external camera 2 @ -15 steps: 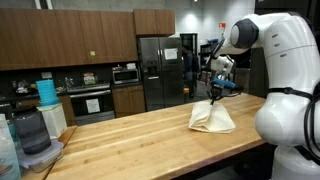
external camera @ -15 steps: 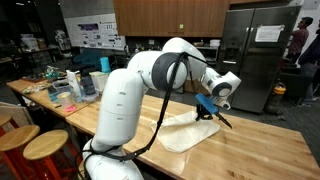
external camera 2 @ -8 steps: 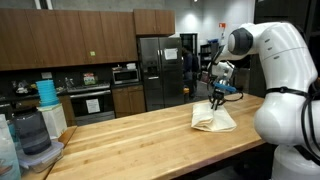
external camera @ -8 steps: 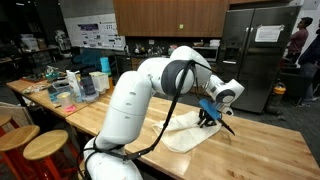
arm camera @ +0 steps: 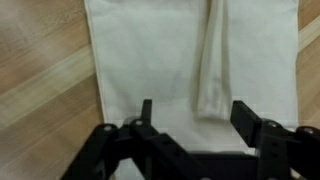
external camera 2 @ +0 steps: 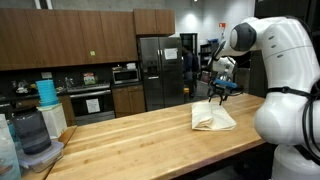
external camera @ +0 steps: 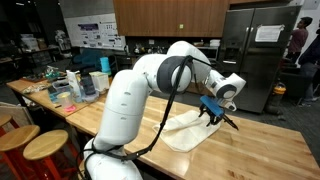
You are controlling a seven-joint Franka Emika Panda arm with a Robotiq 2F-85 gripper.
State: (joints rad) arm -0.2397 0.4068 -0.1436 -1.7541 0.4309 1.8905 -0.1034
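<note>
– Cream cloth [arm camera: 150,60] right under the wrist camera. Is anything gripping it?

– No. The black fingers [arm camera: 147,115] are spread wide with nothing between them, hanging over the cloth. Whether their tips touch it, I cannot tell.

– How does the cloth lie?

– Flat on the wooden bench [arm camera: 40,60]. A narrow folded strip [arm camera: 210,60] of the same fabric runs down it and ends just short of the fingers. In both exterior views the cloth [external camera: 185,130] [external camera 2: 212,118] sits near the middle of the bench, directly below the arm's wrist.

– Any containers?

– Farther along, well apart from the cloth, at one end of the bench. In an exterior view there is a blue container [external camera: 103,63] and a pale one [external camera: 73,82] among clutter. In an exterior view a lidded jar [external camera 2: 30,133] stands close to the lens. What they hold is too small or blurred to tell.

– And beyond the bench?

– A steel fridge [external camera: 255,55] against the back wall.
</note>
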